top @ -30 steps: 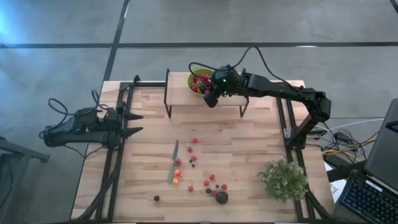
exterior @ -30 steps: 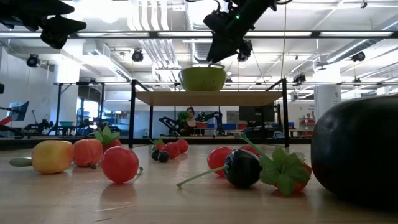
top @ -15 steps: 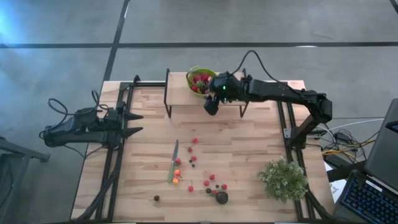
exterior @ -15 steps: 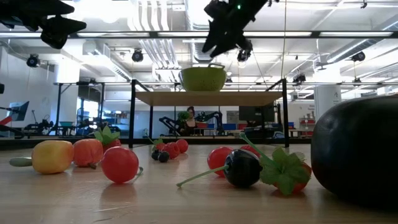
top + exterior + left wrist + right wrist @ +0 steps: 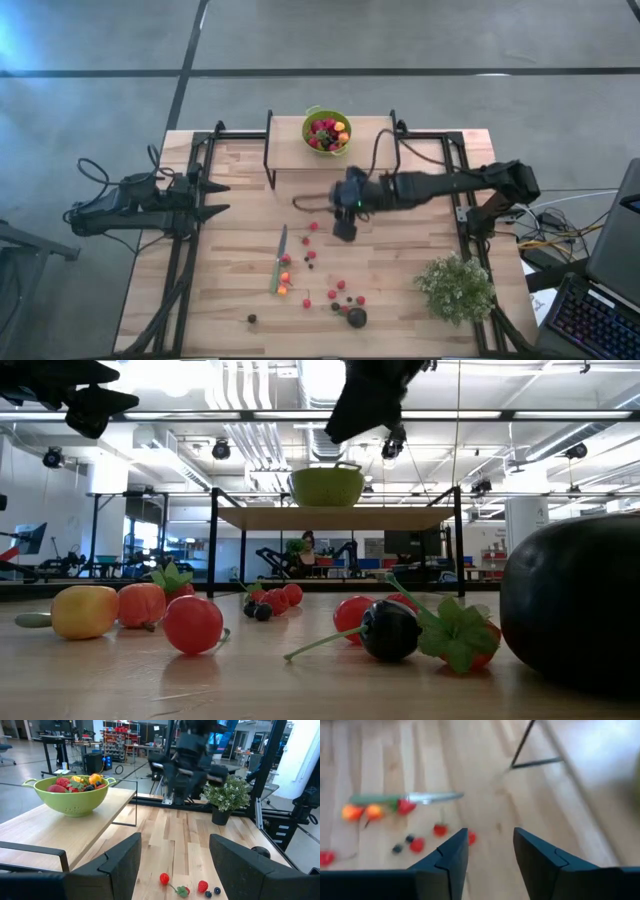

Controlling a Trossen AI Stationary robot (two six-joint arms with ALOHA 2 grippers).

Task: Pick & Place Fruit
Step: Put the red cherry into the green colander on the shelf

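Fruit [image 5: 312, 256] lies scattered on the near half of the wooden table: small red berries, dark ones, orange-yellow pieces [image 5: 362, 812] and one big dark round fruit [image 5: 356, 318]. More fruit fills a green bowl [image 5: 327, 131] that stands on a raised shelf at the far edge. My right gripper [image 5: 343, 231] hangs open over the table's middle, above and just beyond the far end of the scatter, with nothing between its fingers [image 5: 451, 856]. At the left edge my left gripper [image 5: 216, 198] waits open, pointing level across the table.
A green-handled knife [image 5: 280, 258] lies left of the scattered fruit. A bushy green plant [image 5: 456, 288] stands at the near right. The shelf's black frame [image 5: 268, 150] and side rails [image 5: 186, 250] border the work area.
My right gripper has swung away from above the green bowl toward the table's near edge, sinking a little. It now hangs over the table's middle, past the shelf.
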